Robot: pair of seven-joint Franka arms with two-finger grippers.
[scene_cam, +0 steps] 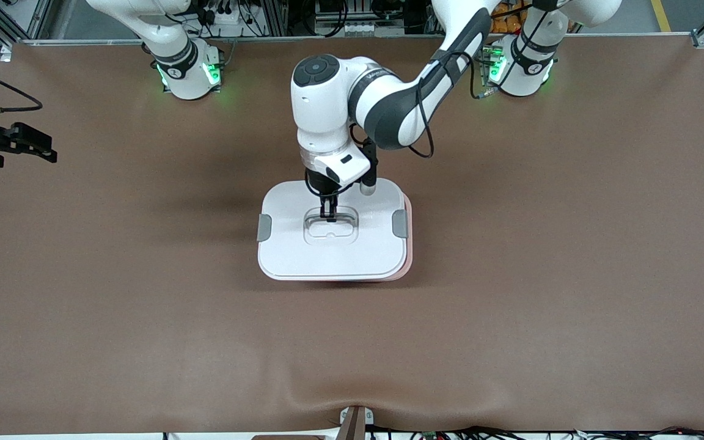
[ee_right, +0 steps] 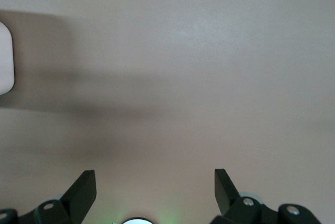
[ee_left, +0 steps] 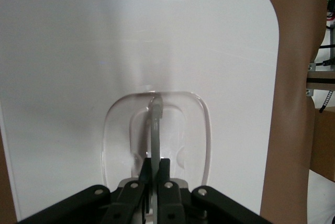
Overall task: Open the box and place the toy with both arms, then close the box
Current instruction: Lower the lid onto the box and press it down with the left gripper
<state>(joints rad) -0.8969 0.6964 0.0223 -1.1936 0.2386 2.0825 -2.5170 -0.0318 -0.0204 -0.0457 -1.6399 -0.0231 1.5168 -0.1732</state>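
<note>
The box [scene_cam: 409, 244] stands mid-table, its pink tub showing only as a thin rim beside and under the white lid [scene_cam: 327, 250]. Grey clips [scene_cam: 264, 227] [scene_cam: 399, 223] sit at the lid's two short sides. My left gripper [scene_cam: 328, 215] reaches straight down into the lid's recessed centre and is shut on the thin upright handle [ee_left: 156, 124]. The left wrist view shows the left gripper [ee_left: 156, 169] pinching that handle over the lid [ee_left: 78, 77]. My right gripper [scene_cam: 43, 150] waits open over bare table at the right arm's end, the right gripper [ee_right: 155, 182] holding nothing. The toy is out of view.
A brown mat [scene_cam: 541, 275] covers the table and a brown post with a metal bracket stands at the edge nearest the front camera. The arm bases [scene_cam: 187, 73] [scene_cam: 520, 67] stand along the farthest edge. A corner of the box [ee_right: 4, 59] shows in the right wrist view.
</note>
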